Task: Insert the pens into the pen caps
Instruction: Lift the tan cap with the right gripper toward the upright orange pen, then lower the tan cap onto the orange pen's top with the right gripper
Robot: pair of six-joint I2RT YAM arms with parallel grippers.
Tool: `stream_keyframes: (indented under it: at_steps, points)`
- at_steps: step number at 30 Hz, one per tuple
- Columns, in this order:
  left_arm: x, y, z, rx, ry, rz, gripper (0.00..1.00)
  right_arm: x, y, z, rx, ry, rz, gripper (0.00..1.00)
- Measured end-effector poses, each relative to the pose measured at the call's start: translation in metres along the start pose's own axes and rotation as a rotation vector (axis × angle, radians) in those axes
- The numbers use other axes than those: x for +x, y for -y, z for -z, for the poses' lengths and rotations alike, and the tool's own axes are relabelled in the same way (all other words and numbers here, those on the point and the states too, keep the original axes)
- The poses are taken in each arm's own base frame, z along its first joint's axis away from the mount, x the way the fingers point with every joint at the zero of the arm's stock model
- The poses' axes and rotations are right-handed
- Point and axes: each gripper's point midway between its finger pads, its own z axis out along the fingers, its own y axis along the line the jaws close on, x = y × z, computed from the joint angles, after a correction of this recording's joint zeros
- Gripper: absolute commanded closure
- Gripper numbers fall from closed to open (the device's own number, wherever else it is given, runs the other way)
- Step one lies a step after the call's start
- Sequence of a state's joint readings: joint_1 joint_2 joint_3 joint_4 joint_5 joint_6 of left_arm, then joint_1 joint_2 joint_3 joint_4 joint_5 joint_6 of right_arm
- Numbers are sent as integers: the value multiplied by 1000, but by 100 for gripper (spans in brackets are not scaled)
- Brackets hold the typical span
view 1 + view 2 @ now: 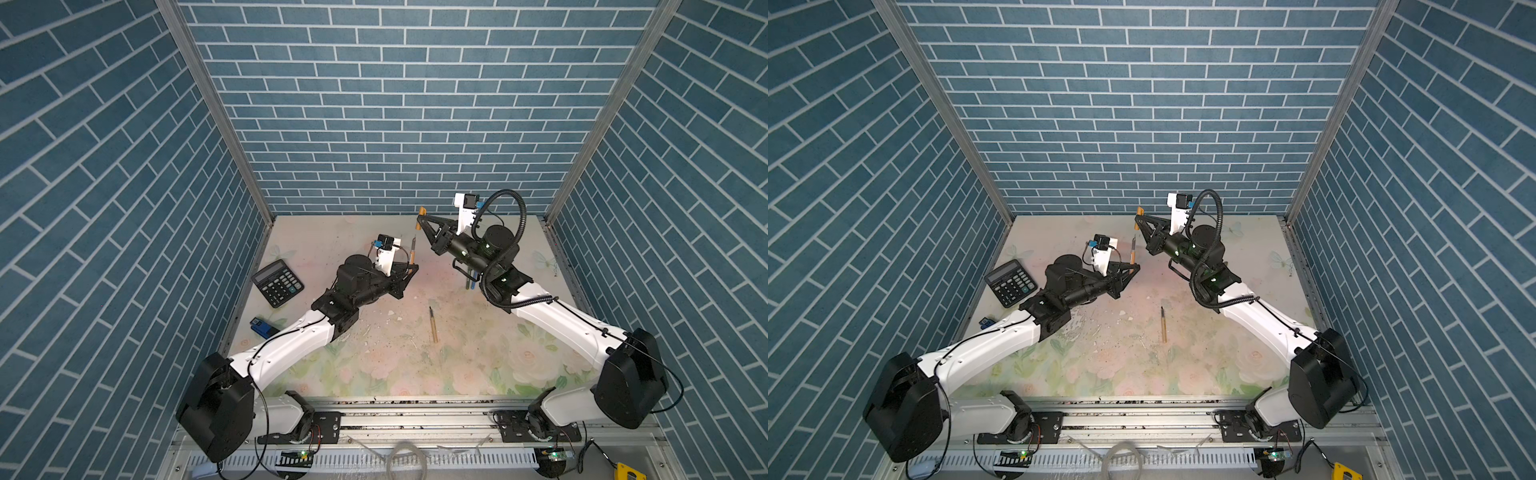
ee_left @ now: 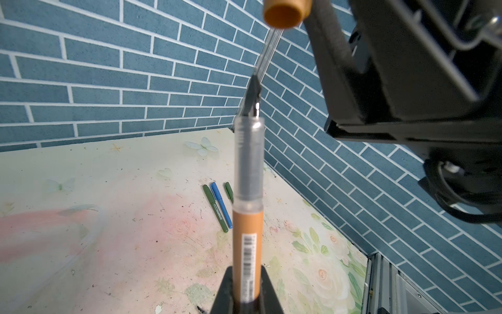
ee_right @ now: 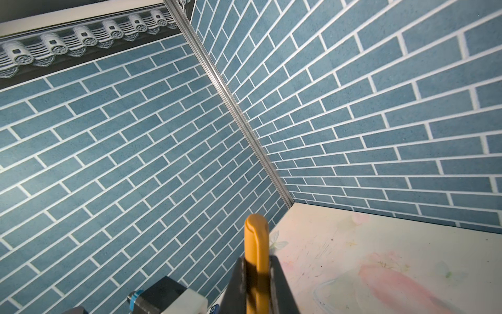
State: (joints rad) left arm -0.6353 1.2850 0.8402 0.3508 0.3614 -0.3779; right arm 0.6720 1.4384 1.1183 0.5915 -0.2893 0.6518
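one tan pen point(image 2: 248, 217) in left claw point(image 2: 247, 269); orange cap point(image 3: 256, 239) in right claw point(image 3: 257, 259), apart

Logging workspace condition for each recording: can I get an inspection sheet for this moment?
Surface: floral mat, scuffed, with white flecks.
Job's things: tan pen held tip up, pointing at the cap, not joined; loose pen lies mid-mat; green pen and blue pen lie side by side near the right arm.
Clutter: calculator; small blue object at the mat's left edge.
Grippers: left gripper shut on tan pen; right gripper shut on cap.
Cables: black hose loops over the right arm; pale coil by the front rail.
Surroundings: brick-print walls on three sides.
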Motion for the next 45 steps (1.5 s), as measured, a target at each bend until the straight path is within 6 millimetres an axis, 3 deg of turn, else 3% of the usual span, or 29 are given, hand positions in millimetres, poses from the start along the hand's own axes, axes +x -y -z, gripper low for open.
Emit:
stream_keyframes:
  at_steps: [17, 45]
  points:
    - [0, 0, 0, 0, 0, 0, 100, 11, 5, -2, 4, -27, -38, 97]
    - [4, -5, 0, -26, -11, 6, 100, 50, 11, 3, 9, -120, -113, 97]
